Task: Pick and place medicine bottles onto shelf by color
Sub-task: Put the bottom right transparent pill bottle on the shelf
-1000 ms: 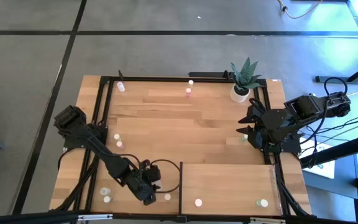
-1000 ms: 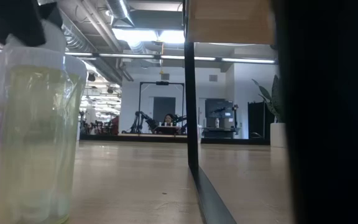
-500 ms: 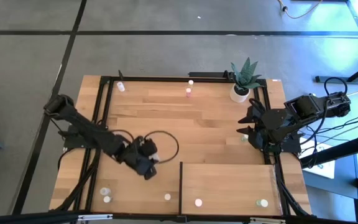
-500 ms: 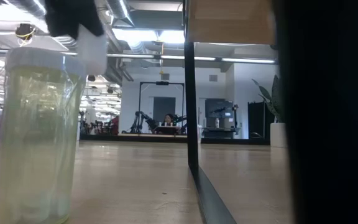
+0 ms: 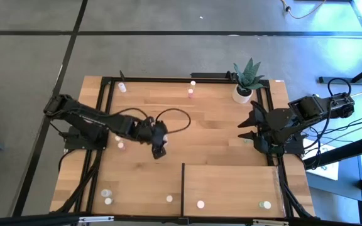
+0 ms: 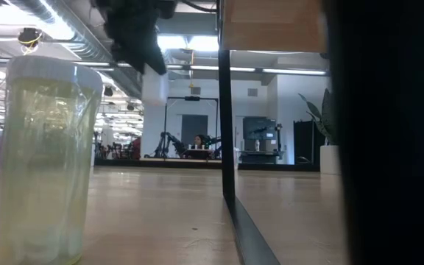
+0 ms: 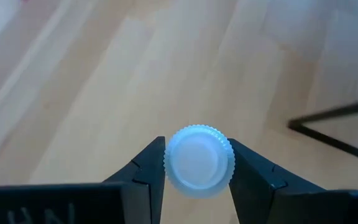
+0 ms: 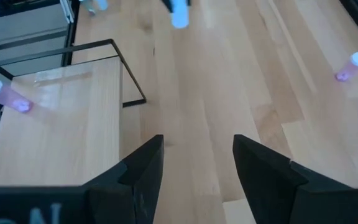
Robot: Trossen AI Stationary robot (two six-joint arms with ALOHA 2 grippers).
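Note:
My left gripper (image 5: 159, 149) is over the middle of the table, left of centre, shut on a small bottle with a white ribbed cap (image 7: 199, 160). It shows dark and high up in the low view (image 6: 135, 35). My right gripper (image 5: 247, 129) waits open and empty at the table's right edge. The shelf (image 5: 231, 185) is a pale wood panel at the near right, and two bottles (image 5: 200, 204) (image 5: 266, 204) stand on it. Other bottles stand on the table: one (image 5: 169, 199) just left of the shelf and two (image 5: 107, 196) at the near left. My left gripper pinches the bottle's ribbed cap by its two opposite sides (image 7: 166, 163) between its two fingers. The fingers come from above, pointing down. The bottle's body is hidden below the cap. In the low view the gripper is well above the tabletop.
A potted plant (image 5: 244, 81) stands at the far right. Pink bottles stand near the far edge (image 5: 191, 94) and at the left (image 5: 120, 145). A greenish bottle (image 5: 246, 140) is beside my right gripper. A yellowish bottle (image 6: 43, 162) stands right before the low camera. The shelf's dark edge (image 5: 182, 188) rises upright.
My left gripper has gone from the near edge toward the far edge and the table's right, to the middle of the table. It has kept shut on the bottle, which has travelled with it clear of the tabletop.

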